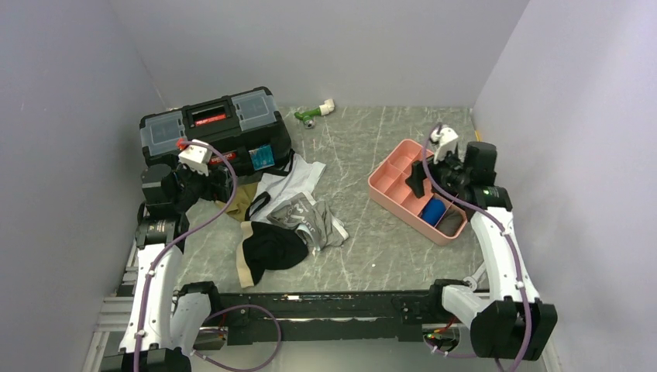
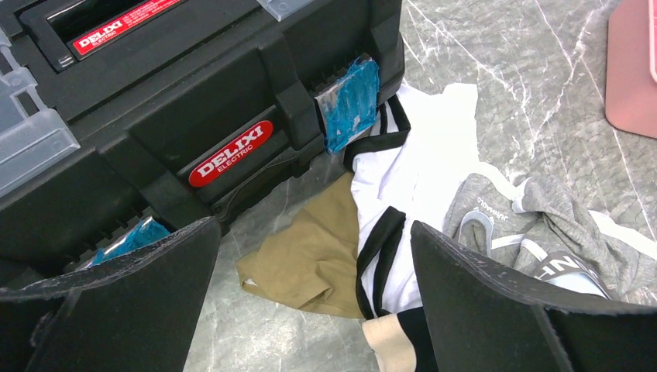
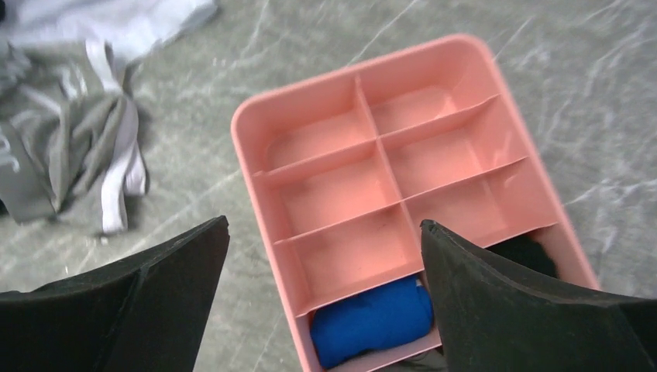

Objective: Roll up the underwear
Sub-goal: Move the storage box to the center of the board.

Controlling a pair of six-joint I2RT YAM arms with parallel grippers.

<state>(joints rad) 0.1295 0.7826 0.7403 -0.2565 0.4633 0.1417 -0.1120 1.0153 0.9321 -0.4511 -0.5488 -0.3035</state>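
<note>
Hovering well above the tabletop (image 1: 372,256), the left arm (image 1: 155,271) holds the left jaws spread wide and empty just in front of the black toolbox (image 1: 213,128). Take the overhead view as the dial, with the far wall at 12 o'clock. The underwear (image 1: 290,217) lies in a loose, unrolled heap left of centre, its long axis running from about 1 o'clock to 7 o'clock. A white piece (image 1: 294,180) is at the far end, a grey piece (image 1: 310,221) in the middle and a black piece (image 1: 271,246) nearest the arm bases. An olive-tan piece (image 1: 242,198) is tucked at the toolbox side.

The left wrist camera shows that olive-tan piece (image 2: 310,252) straight ahead at 12 o'clock between the left jaws. It lies flat on the tabletop with its right edge under the white piece (image 2: 422,163), and the grey piece (image 2: 542,217) sits off at 2 o'clock.

The right arm (image 1: 500,248) hangs over the pink tray (image 1: 393,172), the right jaws likewise wide with nothing in them. Its wrist camera looks down on the pink tray (image 3: 325,194), mostly bare, with a blue roll (image 3: 372,318) in the near row. From there the heap lies at 9 o'clock, well apart, and only the grey piece (image 3: 70,147) and a corner of white show at the frame's edge.

The left arm is plainly nearer, so I judge the first pick falls to it, most likely the olive-tan or white piece. Their overlapping edges could drag a neighbour along.
</note>
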